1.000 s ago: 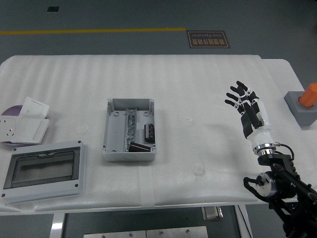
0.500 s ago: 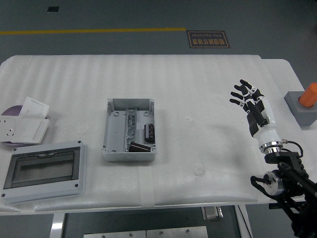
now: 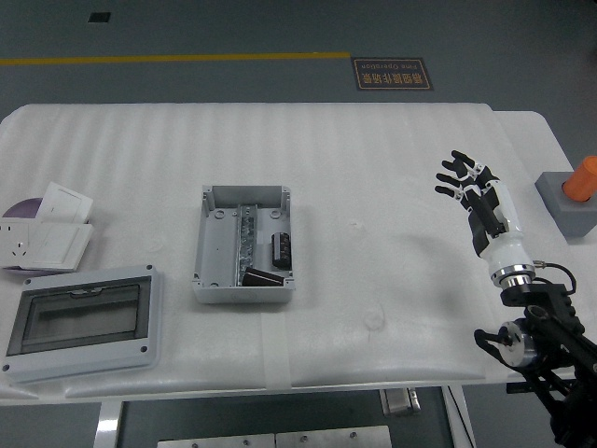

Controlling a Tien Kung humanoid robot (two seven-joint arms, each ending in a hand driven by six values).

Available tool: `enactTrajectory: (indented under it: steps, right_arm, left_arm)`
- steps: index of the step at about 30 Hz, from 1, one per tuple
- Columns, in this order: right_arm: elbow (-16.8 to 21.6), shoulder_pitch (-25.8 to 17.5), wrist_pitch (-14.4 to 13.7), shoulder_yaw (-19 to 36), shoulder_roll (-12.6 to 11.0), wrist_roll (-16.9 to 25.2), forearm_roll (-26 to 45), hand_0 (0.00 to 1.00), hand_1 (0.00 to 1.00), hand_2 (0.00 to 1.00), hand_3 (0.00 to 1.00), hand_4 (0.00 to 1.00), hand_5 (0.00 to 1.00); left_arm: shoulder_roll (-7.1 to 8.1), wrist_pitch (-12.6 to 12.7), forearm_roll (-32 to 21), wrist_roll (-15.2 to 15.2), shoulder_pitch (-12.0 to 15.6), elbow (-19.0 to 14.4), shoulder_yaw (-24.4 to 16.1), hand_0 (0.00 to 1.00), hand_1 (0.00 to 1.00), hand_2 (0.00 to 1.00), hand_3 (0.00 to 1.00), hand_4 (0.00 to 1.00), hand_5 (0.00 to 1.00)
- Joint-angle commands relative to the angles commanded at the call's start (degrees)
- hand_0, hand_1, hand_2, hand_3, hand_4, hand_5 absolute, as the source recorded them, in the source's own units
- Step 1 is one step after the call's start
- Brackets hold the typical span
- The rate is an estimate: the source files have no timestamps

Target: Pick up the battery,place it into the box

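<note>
While your right hand hangs over the right part of the table with its fingers spread and nothing in its grasp, the work lies well off to its left: the open grey box sits there, and two dark cylindrical pieces that look like batteries already lie inside it, one battery upright along the right wall and another lying across the near right corner. You will find no loose battery on the bare table near the hand, so judge first whether anything remains to pick up; from this view the placing looks done. If you must reach again, bring the hand leftward, keeping it high enough to clear the box's wall, and come down from above, not from the side, since the compartment is narrow and the metal rail in its middle leaves little room for fingers. Keep clear of the grey unit with the orange knob just right of the hand. Further left lies the clear-windowed lid, well apart. Your left hand is not in view.
</note>
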Motion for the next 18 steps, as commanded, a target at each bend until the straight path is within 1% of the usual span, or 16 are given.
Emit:
enactTrajectory:
  steps: [3,10,18]
  right_arm:
    - [0.3,0.0,-0.3,1.3,-0.2,-0.3,-1.0,0.633,0.667,0.687,0.733,0.863,0.594]
    - [0.6,-0.5,-1.0,3.9,-0.8,-0.8,-2.5,0.629,0.667,0.688,0.736,0.861,0.595]
    - [0.7,-0.5,-1.6,4.1,-1.0,-1.2,-3.7,0.63,0.667,0.69,0.739,0.858,0.591]
  left_arm:
    - [-0.07,0.0,-0.1,-0.1,-0.2,0.0,0.1,0.573,0.63,0.537,0.561,0.625,0.281]
    - [-0.36,0.1,0.0,-0.1,-0.6,0.0,0.0,0.573,0.629,0.537,0.562,0.625,0.279]
    - [-0.64,0.1,0.7,0.3,-0.4,0.0,-0.7,0.573,0.63,0.537,0.562,0.625,0.276]
